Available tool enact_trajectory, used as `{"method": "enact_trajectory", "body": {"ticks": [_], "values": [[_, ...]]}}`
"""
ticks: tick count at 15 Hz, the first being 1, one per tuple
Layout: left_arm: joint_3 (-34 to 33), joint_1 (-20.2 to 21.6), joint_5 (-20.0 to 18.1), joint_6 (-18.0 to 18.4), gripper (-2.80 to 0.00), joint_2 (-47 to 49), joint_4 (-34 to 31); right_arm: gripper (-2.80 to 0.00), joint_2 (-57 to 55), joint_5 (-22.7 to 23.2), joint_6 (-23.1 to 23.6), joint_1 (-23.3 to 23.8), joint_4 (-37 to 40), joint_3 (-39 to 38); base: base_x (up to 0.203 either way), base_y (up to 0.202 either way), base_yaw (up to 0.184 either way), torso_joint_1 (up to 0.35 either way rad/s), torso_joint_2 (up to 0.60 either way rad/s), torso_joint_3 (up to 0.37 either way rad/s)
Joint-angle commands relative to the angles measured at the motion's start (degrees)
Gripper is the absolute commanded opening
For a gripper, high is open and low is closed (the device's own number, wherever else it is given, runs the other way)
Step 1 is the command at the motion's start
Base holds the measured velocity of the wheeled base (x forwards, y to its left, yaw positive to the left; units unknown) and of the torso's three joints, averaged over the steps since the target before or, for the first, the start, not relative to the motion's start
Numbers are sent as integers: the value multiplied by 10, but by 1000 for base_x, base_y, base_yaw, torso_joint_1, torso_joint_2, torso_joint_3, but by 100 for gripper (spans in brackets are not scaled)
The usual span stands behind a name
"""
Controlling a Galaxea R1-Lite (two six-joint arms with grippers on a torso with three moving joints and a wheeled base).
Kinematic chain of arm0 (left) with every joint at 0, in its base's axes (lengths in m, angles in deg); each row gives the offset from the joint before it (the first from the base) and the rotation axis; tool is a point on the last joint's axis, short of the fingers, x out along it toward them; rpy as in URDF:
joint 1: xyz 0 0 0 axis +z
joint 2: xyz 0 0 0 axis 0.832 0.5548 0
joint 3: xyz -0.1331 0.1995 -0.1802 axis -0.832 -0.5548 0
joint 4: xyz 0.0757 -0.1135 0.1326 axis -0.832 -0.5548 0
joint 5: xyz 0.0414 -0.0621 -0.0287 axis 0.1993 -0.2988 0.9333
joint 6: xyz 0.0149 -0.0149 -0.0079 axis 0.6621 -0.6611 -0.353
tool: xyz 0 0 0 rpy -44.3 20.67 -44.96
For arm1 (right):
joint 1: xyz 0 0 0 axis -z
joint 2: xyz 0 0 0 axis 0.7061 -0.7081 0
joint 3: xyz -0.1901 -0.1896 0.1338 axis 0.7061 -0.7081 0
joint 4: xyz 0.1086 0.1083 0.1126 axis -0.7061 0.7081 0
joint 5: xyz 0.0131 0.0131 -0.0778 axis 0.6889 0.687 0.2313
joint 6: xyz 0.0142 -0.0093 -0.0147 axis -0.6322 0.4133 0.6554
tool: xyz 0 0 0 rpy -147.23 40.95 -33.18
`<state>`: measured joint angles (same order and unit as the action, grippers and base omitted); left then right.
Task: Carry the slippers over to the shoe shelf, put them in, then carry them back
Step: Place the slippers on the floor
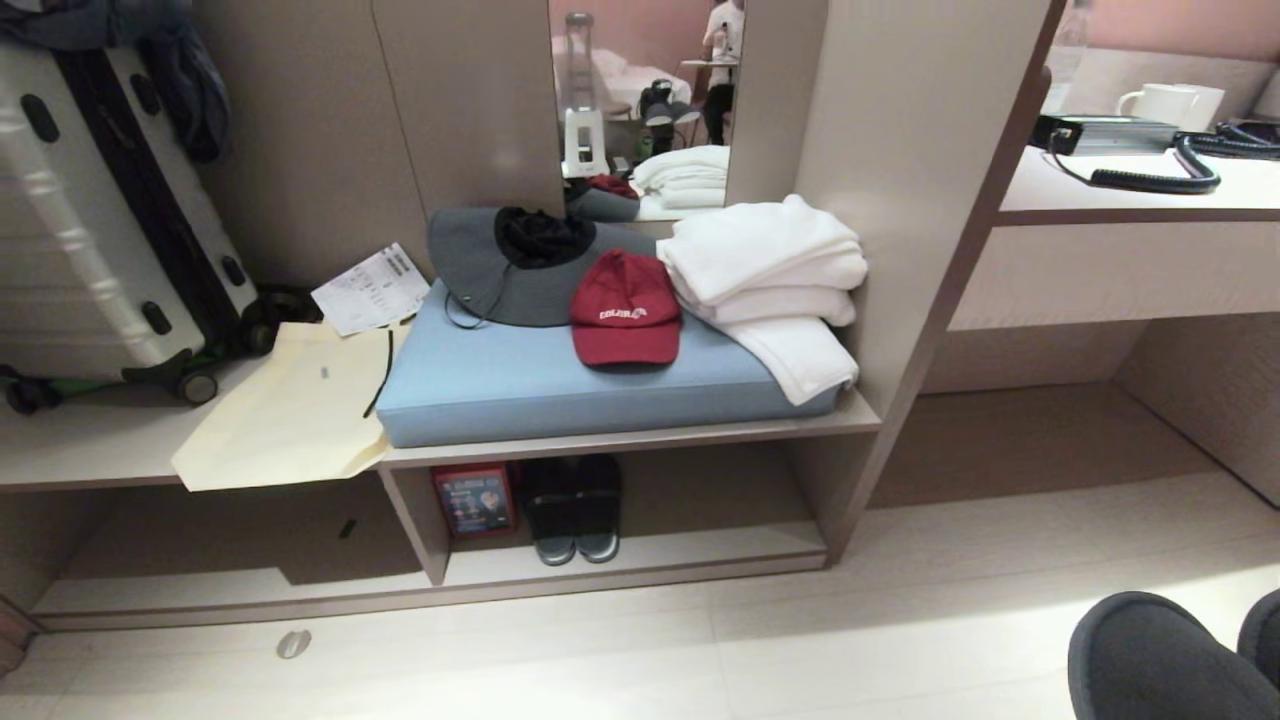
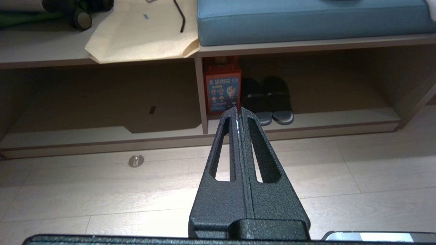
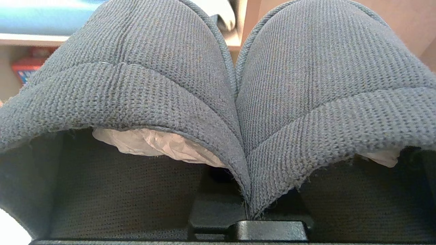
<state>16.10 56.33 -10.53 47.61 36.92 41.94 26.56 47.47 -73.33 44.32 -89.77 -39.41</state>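
Facing the shoe shelf (image 1: 640, 555), already half filled at its left by a darker pair (image 1: 572, 510), the robot holds the slippers (image 3: 235, 85) low at near right. Its right pincer (image 3: 247, 212) pinches only their touching inner edges, so they could slip free; the left pincer (image 2: 238, 114) is pressed together, empty.

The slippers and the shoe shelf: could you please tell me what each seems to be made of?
The slippers look like soft knitted grey fabric: ribbed weave, fuzzy edges, matt. The shoe shelf looks like beige wood-grain board, probably laminate, with a smooth, faintly glossy face.
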Motion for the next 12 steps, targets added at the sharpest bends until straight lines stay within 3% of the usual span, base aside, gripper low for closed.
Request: {"method": "enact_trajectory", "body": {"ticks": [1, 5, 12], "values": [[0, 0, 0, 0, -280, 0, 0, -280, -1, 0, 0, 0, 0, 0, 0, 0, 0, 2, 2, 199], [0, 1, 0, 0, -280, 0, 0, -280, -1, 0, 0, 0, 0, 0, 0, 0, 0, 1, 1, 190], [0, 0, 0, 1, -280, -1, 0, -280, -1, 0, 0, 0, 0, 0, 0, 0, 0, -1, 1, 20]]}}
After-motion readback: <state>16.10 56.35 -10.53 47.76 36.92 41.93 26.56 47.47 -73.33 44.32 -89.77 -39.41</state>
